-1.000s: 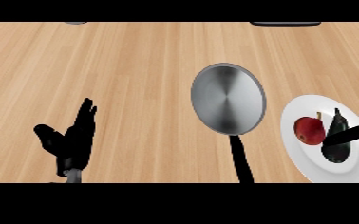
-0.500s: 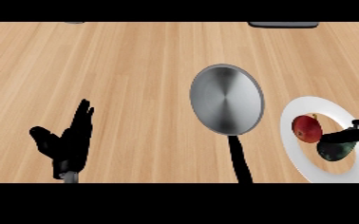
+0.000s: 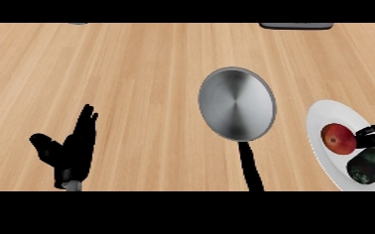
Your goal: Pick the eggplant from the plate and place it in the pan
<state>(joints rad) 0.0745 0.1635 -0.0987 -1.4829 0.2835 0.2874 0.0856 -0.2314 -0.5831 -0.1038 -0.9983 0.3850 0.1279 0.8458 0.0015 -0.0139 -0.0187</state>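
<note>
Wooden surface [image 3: 132, 69] carries steel pan [image 3: 237, 104] w/ black handle. Eggplant [image 3: 363, 165] lies on white plate [image 3: 322, 139] by a red fruit [image 3: 338, 138]. Right hand [image 3: 366, 135] at edge, fingers can't tell. Left hand [image 3: 73, 148] rests spread. Best: grasp eggplant mid-body, clear of fruit.

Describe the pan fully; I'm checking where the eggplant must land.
The pan is a round, brushed-metal skillet, empty inside, with a thin black handle running toward the view's lower edge. It lies flat on the wooden counter, just left of the white plate, apart from it. Neither hand touches it.
</note>
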